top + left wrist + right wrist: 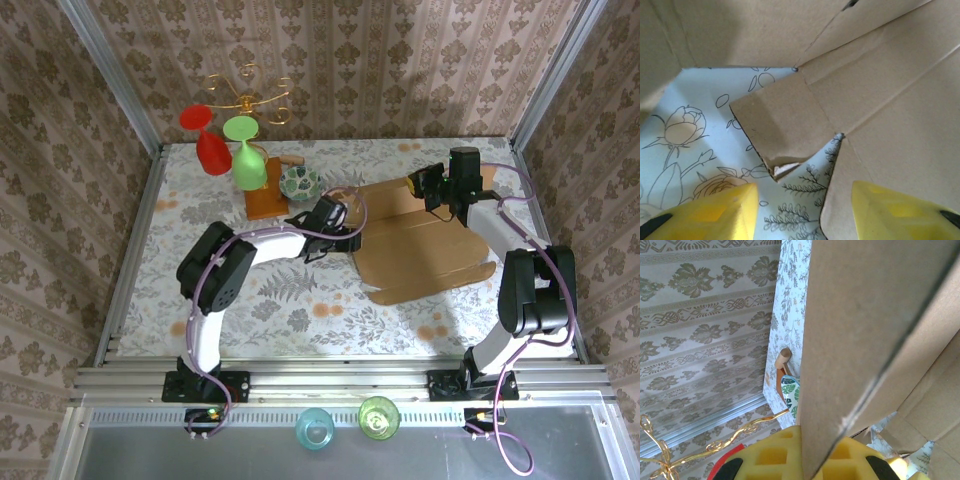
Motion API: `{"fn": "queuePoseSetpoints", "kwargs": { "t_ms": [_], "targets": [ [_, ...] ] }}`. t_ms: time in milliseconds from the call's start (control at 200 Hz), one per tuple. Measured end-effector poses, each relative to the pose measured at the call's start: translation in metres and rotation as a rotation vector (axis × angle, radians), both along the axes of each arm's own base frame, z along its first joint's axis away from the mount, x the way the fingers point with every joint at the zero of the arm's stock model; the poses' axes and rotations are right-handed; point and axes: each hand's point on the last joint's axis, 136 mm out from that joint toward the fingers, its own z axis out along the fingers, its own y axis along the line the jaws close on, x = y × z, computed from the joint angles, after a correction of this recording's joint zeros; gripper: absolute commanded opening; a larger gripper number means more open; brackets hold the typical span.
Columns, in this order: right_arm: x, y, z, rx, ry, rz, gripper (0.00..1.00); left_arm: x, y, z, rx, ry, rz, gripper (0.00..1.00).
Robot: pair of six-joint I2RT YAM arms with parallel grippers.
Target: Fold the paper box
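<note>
Pinching paper box (420, 250) flap w/ right gripper (817, 455) near table (290, 305) far-right corner; left gripper (805, 205) spread, empty. We shld fold along the crease, left pinning base flat.

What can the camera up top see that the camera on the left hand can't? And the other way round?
The top view gives the whole scene: both arms, the red glass and green glass by the wooden board, the patterned bowl, and the right gripper pinching a raised flap of the paper box. The left wrist view gives close-up detail: the left gripper open, a small flap with a ragged corner, and a drawn rose on the cloth. Shared: the paper box and the flowery tablecloth.
</note>
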Motion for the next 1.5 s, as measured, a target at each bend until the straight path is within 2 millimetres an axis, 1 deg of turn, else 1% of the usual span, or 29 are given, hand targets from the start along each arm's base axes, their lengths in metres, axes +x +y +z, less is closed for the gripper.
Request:
{"fn": "queuePoseSetpoints", "kwargs": {
  "t_ms": [45,360,610,690,760,1030,1330,1415,1500],
  "targets": [
    [0.000,0.000,0.000,0.000,0.000,0.000,0.00,0.001,0.000,-0.002,0.000,0.000,0.005,0.51],
    [0.001,0.001,0.000,0.007,0.004,-0.011,0.00,0.022,-0.021,0.022,-0.093,-0.047,0.032,0.43],
    [0.001,0.001,0.001,0.010,0.004,-0.015,0.00,0.024,-0.035,0.033,-0.142,-0.058,0.019,0.42],
    [0.001,0.001,0.001,0.009,0.004,-0.017,0.00,0.025,-0.043,0.035,-0.156,-0.061,0.012,0.42],
    [0.001,0.001,0.000,0.008,0.005,-0.022,0.00,0.025,-0.049,0.034,-0.163,-0.059,0.004,0.42],
    [0.004,-0.003,0.001,0.007,0.004,-0.053,0.00,0.028,-0.062,0.025,-0.172,-0.049,-0.012,0.42],
    [0.008,-0.005,0.000,0.004,-0.003,-0.071,0.00,0.031,-0.070,0.019,-0.187,-0.042,-0.029,0.43],
    [0.008,-0.005,0.000,0.003,-0.003,-0.071,0.00,0.031,-0.071,0.020,-0.193,-0.043,-0.033,0.44],
    [0.008,-0.005,0.000,0.003,-0.004,-0.072,0.00,0.029,-0.072,0.019,-0.207,-0.055,-0.041,0.48]
  ]
}}
